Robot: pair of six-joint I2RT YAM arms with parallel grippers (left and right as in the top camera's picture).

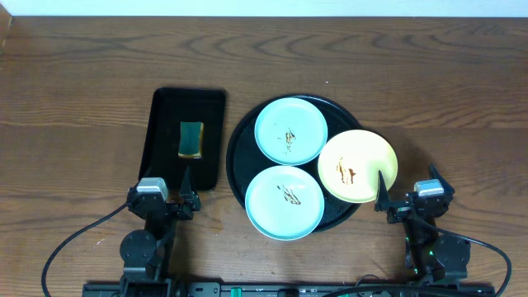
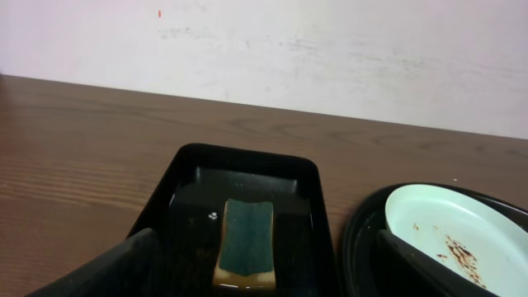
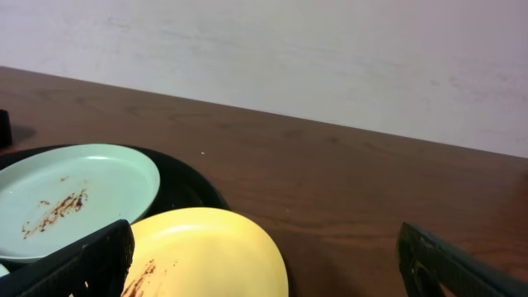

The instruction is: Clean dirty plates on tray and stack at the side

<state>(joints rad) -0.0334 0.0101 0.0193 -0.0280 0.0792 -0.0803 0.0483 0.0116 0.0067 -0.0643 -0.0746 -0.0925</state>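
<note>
Three dirty plates lie on the round black tray [image 1: 239, 165]: an aqua plate [image 1: 290, 130] at the back, an aqua plate [image 1: 285, 201] at the front, and a yellow plate [image 1: 358, 165] overhanging the tray's right rim. All have brown smears. My left gripper [image 1: 173, 196] is open and empty at the front of the rectangular tray. My right gripper [image 1: 408, 196] is open and empty, just right of the yellow plate [image 3: 206, 256]. The back aqua plate shows in the left wrist view and in the right wrist view.
A smaller rectangular black tray [image 1: 165, 136] left of the round tray holds a green-topped sponge [image 1: 191, 139], also in the left wrist view [image 2: 246, 243]. Bare wood-grain tabletop [image 1: 462, 107] lies on the right and at the back. A pale wall stands behind.
</note>
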